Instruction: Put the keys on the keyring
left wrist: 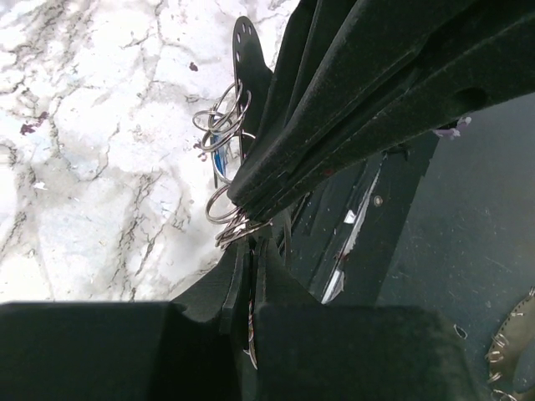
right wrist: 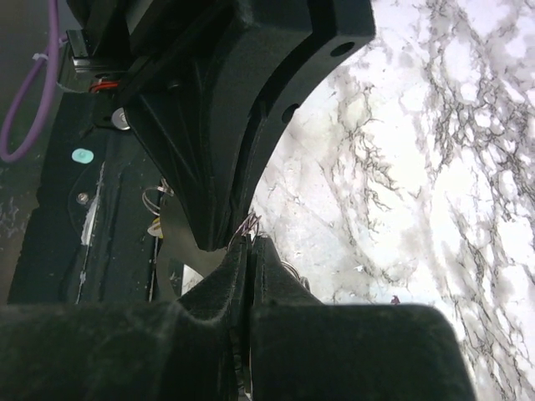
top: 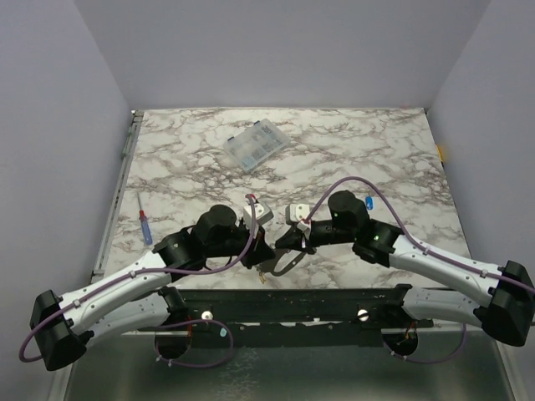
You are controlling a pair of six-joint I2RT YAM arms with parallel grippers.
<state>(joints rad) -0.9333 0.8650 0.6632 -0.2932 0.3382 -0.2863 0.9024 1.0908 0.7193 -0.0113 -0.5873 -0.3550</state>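
My left gripper (left wrist: 250,255): fingers pressed together, tip to tip with my right gripper (right wrist: 249,249), likewise pressed together. Wire rings (left wrist: 224,213) bunched where tips meet (cannot tell which gripper pinches them). Keyring (top: 287,262) just beside tips, at near edge of table (top: 376,150). Blue key (top: 369,203) lies apart, rightward.

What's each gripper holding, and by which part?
Left gripper pinches a cluster of wire rings by the lowest loop. Right gripper is shut; what it grips cannot be told.

Clear compartment box (top: 257,144) far on the marble table (top: 359,142), red-and-blue screwdriver (top: 145,226) near its left edge.
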